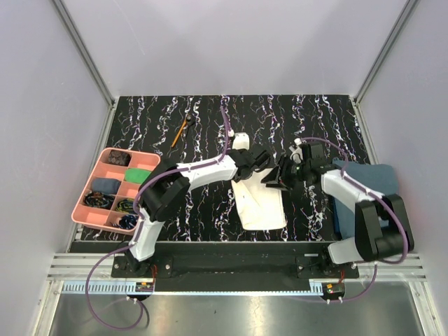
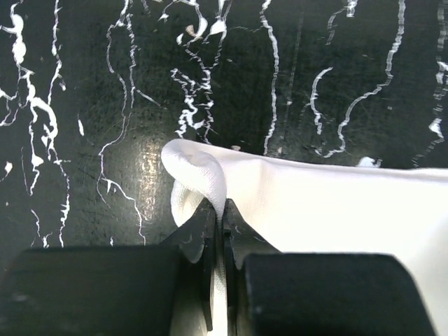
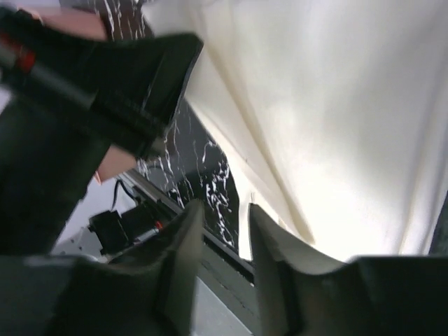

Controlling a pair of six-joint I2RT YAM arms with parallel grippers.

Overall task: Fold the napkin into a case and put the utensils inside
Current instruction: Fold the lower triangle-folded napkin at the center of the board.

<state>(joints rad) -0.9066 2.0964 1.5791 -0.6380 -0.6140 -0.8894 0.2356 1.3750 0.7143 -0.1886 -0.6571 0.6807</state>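
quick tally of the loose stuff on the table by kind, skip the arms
cloths: 2 (cream napkin, blue-grey towel)
trays: 1 (pink tray)
utensils: 2 (orange-handled stick, black spoon)
total: 5

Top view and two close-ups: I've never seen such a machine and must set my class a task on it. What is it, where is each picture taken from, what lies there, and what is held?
Two robot arms stand bolted at the table's near edge. One camera looks down from above and behind them; each close-up comes from a wrist camera. On the table lie a cream napkin, a pink tray at left, a blue-grey towel at right, and two utensils at the back. The left gripper pinches a napkin fold; the right gripper is open, holding nothing.
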